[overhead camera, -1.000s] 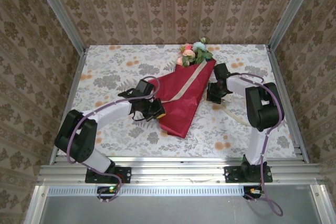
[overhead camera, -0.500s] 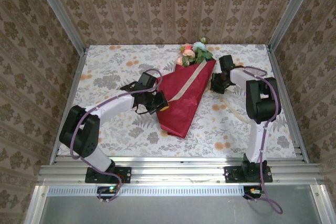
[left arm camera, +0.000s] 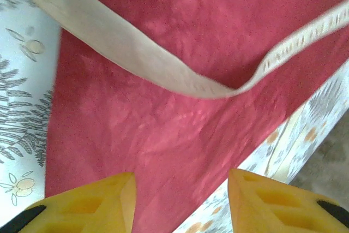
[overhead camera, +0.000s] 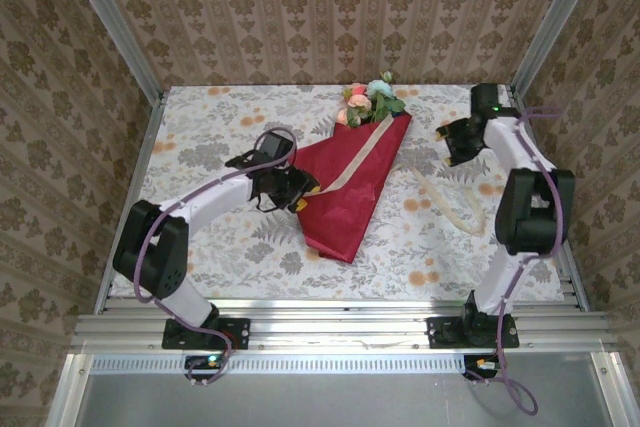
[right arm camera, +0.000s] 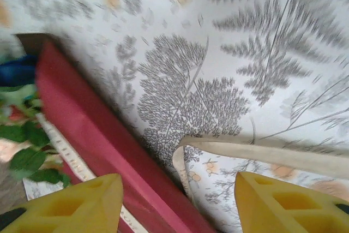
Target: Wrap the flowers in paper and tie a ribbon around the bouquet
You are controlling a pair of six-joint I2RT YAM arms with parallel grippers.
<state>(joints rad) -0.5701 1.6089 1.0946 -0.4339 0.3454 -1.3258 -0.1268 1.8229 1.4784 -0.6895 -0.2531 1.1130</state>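
Note:
The bouquet point(overhead camera: 350, 192) lies mid-table as a red paper point(left arm camera: 180, 124) cone, its tip toward the front. The flowers point(overhead camera: 368, 102) show pink, pale blue and green at its wide far end. The beige ribbon point(overhead camera: 355, 159) crosses the cone diagonally, and its free end curls on the cloth to the right point(overhead camera: 452, 209). My left gripper point(overhead camera: 303, 192) is at the cone's left edge, open over the paper point(left arm camera: 182, 200), with nothing between its yellow fingertips. My right gripper point(overhead camera: 452, 144) is right of the bouquet, open above the ribbon point(right arm camera: 262, 154), with the paper's edge point(right arm camera: 98, 140) and leaves point(right arm camera: 24, 159) at its left.
A floral tablecloth point(overhead camera: 220, 137) covers the table. Aluminium rails run along the front point(overhead camera: 340, 315) and both sides, with corner posts point(overhead camera: 560, 7) and patterned walls close behind. Bare cloth lies at the back left and front right.
Both grippers have gone from shut to open. The right arm has swung away from the cone's right edge toward the back right. The left gripper has stayed at the cone's left edge.

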